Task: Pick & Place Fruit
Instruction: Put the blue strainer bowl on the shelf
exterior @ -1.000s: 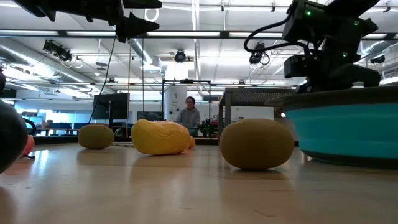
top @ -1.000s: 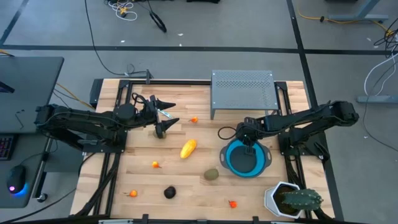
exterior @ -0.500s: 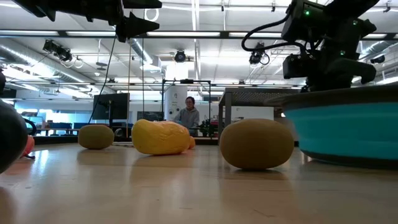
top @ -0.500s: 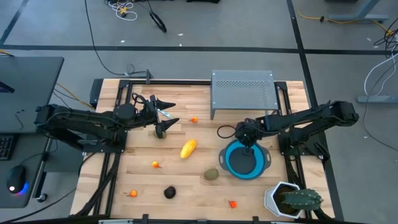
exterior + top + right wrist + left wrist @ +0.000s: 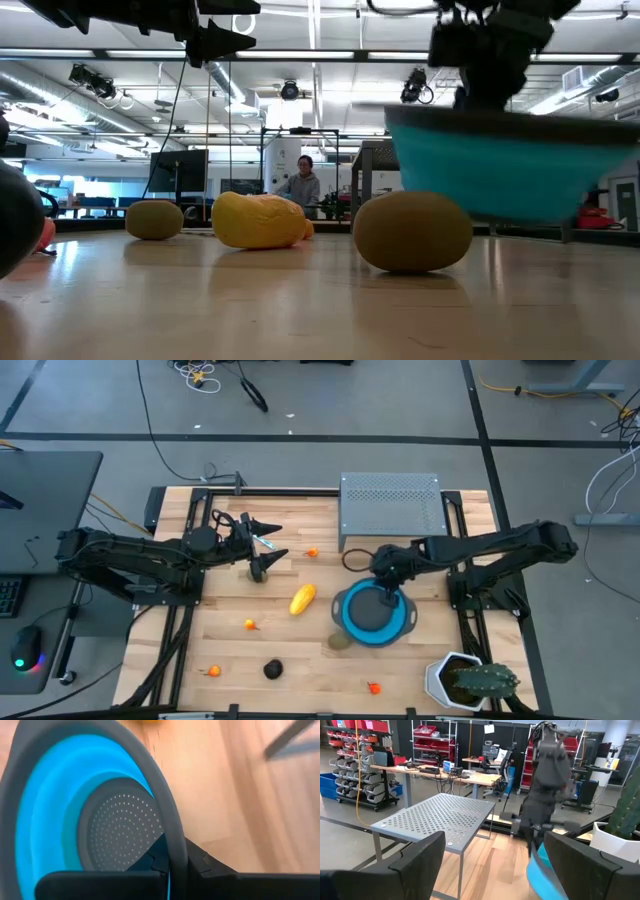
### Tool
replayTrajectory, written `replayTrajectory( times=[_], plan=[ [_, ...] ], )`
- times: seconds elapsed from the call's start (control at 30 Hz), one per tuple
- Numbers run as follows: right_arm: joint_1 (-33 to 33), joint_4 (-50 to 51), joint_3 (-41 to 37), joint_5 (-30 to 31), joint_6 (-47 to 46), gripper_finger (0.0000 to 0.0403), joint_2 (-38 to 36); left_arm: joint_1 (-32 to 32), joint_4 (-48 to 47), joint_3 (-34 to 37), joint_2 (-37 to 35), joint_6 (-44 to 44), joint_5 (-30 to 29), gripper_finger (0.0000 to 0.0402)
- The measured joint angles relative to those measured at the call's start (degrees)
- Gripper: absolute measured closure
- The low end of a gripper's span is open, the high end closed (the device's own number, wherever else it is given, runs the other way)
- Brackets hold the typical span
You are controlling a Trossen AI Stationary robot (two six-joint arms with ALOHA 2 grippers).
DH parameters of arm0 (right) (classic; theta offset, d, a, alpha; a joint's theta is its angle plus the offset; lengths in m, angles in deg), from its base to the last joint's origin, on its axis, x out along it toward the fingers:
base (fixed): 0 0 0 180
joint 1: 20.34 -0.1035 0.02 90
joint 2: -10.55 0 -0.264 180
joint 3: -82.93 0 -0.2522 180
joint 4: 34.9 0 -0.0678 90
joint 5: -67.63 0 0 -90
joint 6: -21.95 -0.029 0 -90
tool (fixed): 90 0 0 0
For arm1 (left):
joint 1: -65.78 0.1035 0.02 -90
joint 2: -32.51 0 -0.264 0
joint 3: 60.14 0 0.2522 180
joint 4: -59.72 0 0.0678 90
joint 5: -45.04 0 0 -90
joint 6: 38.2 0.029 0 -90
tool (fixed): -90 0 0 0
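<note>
Currently: right gripper (image 5: 388, 584) is clamped on the rim of the blue bowl (image 5: 372, 615) at its far side, and in the low view the bowl hangs clear of the table (image 5: 300, 645).
Left gripper: left gripper (image 5: 262, 544) hovers with fingers spread wide and nothing between them, over the far-left part of the table.
Key relation: olive-brown fruit (image 5: 340, 641) lies just at the bowl's near-left edge, partly under the raised rim; it is the piece closest to the bowl.
Yellow fruit: yellow oblong (image 5: 302, 599) sits between the two grippers, left of the bowl, its long axis slanting from near-left to far-right; the left gripper is somewhat closer to it.
Second oval: another olive-brown oval (image 5: 258, 570) rests almost directly beneath the left gripper.
Other pieces: near-black round fruit (image 5: 272, 669) near the front edge; orange-red bits (image 5: 249, 625) scattered on the left and front, one (image 5: 313, 552) beside the grey perforated stand (image 5: 390, 505).
Open room: bare wood to the right of the bowl gives space to set the bowl down.
Edges: potted cactus (image 5: 470, 680) crowds the near-right corner, and the stand blocks the far side.
Judgement: no fruit is in the bowl yet.
</note>
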Motion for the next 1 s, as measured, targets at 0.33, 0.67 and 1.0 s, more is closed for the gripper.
replayTrajectory(
  times=[0.33,0.67,1.0],
  plan=[
    [2.72,14.91,14.64,2.26,3.72,0.0380,-1.08,-0.02,-0.01,0.00,0.00,0.02,0.22,0.0054],
    [19.28,22.13,24.65,1.73,8.61,0.0380,-6.08,0.00,0.35,0.00,0.00,-0.01,0.22,0.0054],
    [41.23,21.83,24.71,-3.56,11.44,0.0380,-8.10,0.00,0.31,0.00,0.00,0.43,0.50,0.0054]
  ],
)
